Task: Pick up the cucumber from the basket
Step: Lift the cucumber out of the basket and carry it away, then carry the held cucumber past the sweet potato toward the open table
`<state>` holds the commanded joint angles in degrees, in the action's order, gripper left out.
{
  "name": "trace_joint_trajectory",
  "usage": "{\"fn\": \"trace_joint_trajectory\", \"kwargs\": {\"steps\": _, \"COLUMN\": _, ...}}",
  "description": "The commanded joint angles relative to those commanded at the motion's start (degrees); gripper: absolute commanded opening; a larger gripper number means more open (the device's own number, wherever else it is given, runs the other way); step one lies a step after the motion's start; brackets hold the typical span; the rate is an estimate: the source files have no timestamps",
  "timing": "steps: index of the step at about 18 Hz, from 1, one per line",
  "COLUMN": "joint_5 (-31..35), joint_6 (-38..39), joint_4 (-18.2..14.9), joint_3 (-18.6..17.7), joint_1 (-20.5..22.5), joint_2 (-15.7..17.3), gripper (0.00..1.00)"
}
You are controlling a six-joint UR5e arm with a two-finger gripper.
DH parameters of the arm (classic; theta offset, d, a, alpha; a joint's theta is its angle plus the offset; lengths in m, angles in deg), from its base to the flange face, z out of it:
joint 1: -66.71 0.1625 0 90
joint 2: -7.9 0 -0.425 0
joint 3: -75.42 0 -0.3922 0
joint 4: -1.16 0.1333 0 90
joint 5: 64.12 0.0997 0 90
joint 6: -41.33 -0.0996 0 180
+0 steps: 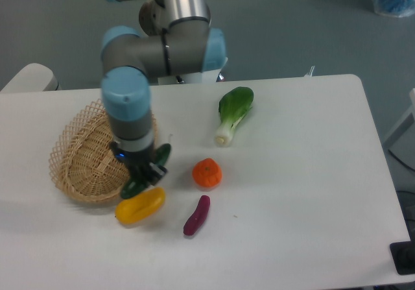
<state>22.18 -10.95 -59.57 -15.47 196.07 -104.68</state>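
Under the arm's wrist, we can clearly make out the gripper: its black fingers are in view, pinched on the cucumber. We can read no writing anywhere. The cucumber pokes out either side of the gripper, tilted, at the right edge of the basket and just above the yellow pepper on the table.

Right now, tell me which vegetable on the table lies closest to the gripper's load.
The yellow pepper, lying just below the cucumber held in the gripper. The orange fruit, purple eggplant and bok choy sit farther right.
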Motion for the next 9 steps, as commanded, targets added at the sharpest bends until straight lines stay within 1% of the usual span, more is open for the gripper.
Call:
{"fn": "trace_joint_trajectory", "kwargs": {"steps": 3, "joint_5": 0.09, "joint_6": -2.73, "joint_4": -1.40, "joint_3": 3.51, "joint_1": 2.29, "joint_2": -2.02, "gripper": 0.23}}
{"fn": "trace_joint_trajectory", "kwargs": {"steps": 7, "joint_5": 0.53, "joint_6": -7.20, "joint_4": -4.13, "joint_3": 10.19, "joint_1": 5.01, "joint_2": -7.03, "gripper": 0.23}}
{"fn": "trace_joint_trajectory", "kwargs": {"steps": 9, "joint_5": 0.62, "joint_6": -10.72, "joint_4": -4.74, "joint_3": 12.48, "joint_1": 6.85, "joint_2": -9.05, "gripper": 0.23}}
